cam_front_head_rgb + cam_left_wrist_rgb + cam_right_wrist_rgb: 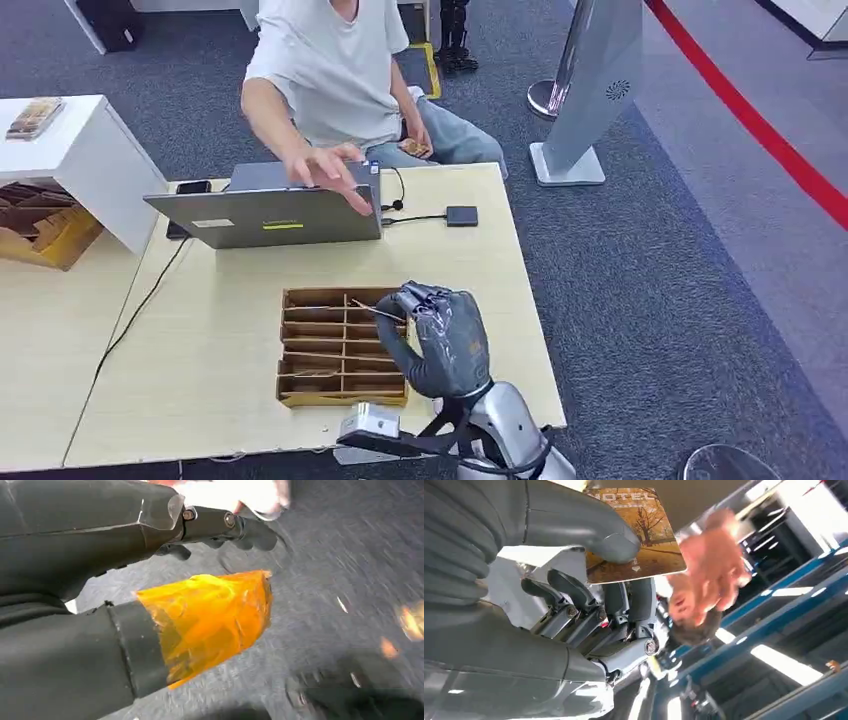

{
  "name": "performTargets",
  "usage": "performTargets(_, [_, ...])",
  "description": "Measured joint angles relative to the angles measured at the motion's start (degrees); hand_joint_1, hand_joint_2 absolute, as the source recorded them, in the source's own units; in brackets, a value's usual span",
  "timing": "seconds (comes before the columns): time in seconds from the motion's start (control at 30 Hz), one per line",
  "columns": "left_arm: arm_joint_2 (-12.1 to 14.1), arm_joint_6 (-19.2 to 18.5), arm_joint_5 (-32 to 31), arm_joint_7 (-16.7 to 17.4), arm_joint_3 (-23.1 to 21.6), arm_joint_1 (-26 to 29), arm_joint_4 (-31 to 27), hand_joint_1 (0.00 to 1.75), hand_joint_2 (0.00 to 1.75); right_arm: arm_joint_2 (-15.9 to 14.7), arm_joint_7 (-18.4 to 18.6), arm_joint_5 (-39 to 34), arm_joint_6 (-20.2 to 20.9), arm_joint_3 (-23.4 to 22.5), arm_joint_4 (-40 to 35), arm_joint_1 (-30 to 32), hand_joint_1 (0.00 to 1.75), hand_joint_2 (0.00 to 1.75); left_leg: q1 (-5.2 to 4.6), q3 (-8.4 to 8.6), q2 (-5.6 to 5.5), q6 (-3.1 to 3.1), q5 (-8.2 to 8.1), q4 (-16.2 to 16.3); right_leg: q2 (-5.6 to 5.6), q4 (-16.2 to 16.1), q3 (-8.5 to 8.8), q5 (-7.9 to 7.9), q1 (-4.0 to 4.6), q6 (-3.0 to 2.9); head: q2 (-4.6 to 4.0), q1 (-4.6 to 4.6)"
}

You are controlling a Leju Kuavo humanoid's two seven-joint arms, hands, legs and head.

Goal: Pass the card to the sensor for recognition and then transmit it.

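My right hand (445, 340) is raised over the right end of a brown cardboard divider tray (340, 398). It pinches a brown hotel card (639, 530) between thumb (589, 525) and fingers; from the head view the card (375, 310) is seen edge-on as a thin line. A small black square sensor (461, 215) lies on the wooden table (220, 330), cabled to a grey laptop (265, 215). A seated person stretches a hand (330, 170) over the laptop lid towards me. My left hand (220, 570) hangs above grey carpet, thumb wrapped in orange tape, holding nothing.
A black phone (193, 187) lies left of the laptop. A white shelf (70, 150) and a cardboard box (40, 225) stand at the left. A grey floor stand (590, 90) and a red barrier line (760, 130) are at the right, past the table edge.
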Motion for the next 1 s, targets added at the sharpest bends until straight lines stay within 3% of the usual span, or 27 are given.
performTargets(0.1, [-0.6,-2.6,-0.4,0.1,-2.1,-0.4,-1.1,0.00,0.00,0.0,0.7,0.8,0.0,-1.3,-0.3,-0.5,1.75,1.75,0.01,0.04,0.00,0.00,0.02,0.0,0.07,0.0,-0.03,0.00,0.01,-0.01,0.00,0.02])
performTargets(0.6, [-1.4,-4.2,-2.7,1.6,-5.9,-0.8,-3.1,0.00,0.00,0.2,3.9,4.1,2.3,-4.5,0.1,-4.0,1.75,1.75,0.05,0.02,0.01,-0.03,0.04,0.0,0.08,0.0,-0.05,-0.02,0.05,-0.03,0.00,0.02])
performTargets(1.0, [-1.6,-4.8,-3.6,2.1,-6.4,-1.1,-3.7,0.00,0.00,1.3,5.2,4.9,4.3,-5.2,1.5,-6.2,1.75,1.75,0.05,0.01,0.01,-0.03,0.04,0.0,0.07,0.0,-0.06,-0.02,0.05,-0.03,0.00,0.02])
